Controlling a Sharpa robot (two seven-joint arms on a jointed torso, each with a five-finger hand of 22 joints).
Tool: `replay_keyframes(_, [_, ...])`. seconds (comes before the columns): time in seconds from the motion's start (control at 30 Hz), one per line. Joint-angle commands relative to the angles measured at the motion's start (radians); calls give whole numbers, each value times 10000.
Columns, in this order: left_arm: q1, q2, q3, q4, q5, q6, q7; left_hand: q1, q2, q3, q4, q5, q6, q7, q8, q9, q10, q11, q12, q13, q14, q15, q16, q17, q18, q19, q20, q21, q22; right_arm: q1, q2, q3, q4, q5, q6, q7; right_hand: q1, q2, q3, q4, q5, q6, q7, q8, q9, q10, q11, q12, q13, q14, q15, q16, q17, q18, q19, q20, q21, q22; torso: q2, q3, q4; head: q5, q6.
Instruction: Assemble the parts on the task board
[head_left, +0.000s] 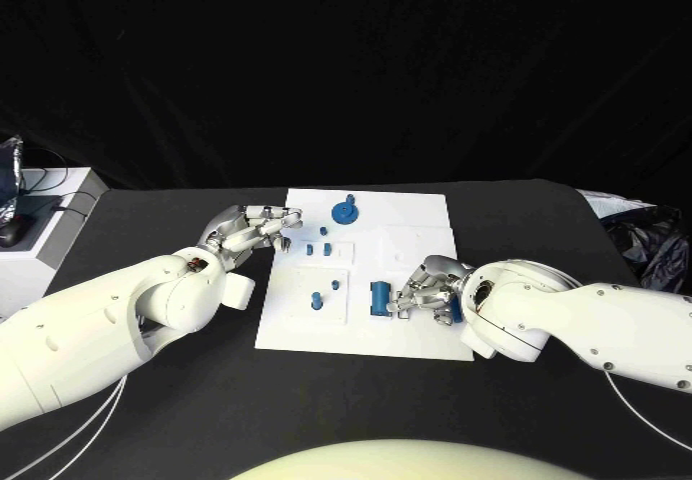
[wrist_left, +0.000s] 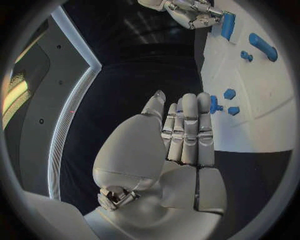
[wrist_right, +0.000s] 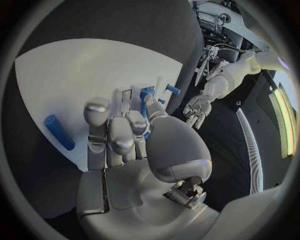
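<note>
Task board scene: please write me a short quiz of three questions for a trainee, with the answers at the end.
1. True or false: the left robot hand holds a blue part.
2. Which robot hand is closest to the blue cylinder? A) the left robot hand B) the right robot hand C) both equally
3. Fill in: the round blue part sits near the edge of the task board that is ___ from the robot (nearest/farthest).

Key: 1 false, its fingers are straight and hold nothing; 2 B; 3 farthest.
</note>
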Motion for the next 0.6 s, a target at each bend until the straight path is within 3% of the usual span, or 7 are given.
replay_keyframes(0.03, [-8, 3, 7, 33, -6, 164, 41, 4, 22, -23, 60, 41, -12, 35, -19, 5, -37, 25, 2, -4, -77, -7, -10, -12, 0, 19, -3, -12, 11, -21, 5, 1, -3, -168, 144, -56, 162, -74, 41, -140, 18, 17, -76, 7, -55, 42, -59, 39, 16, -9, -82, 24, 3, -89, 437, -91, 33, 850, -2, 2, 3, -5, -4])
replay_keyframes(0.6, [-10, -13, 7, 39, -9, 165, 33, 22, 27, -18, 61, 44, -3, 30, -21, 4, -35, 21, 3, -5, -75, -10, 1, -10, 0, 35, -6, -26, 40, -96, 53, 1, -4, -250, -116, -5, 81, -81, 144, -181, 30, 66, -89, -4, -146, 62, -66, 49, 41, -5, -86, 17, 9, -93, 441, -97, 40, 850, -5, 1, -3, -17, 9])
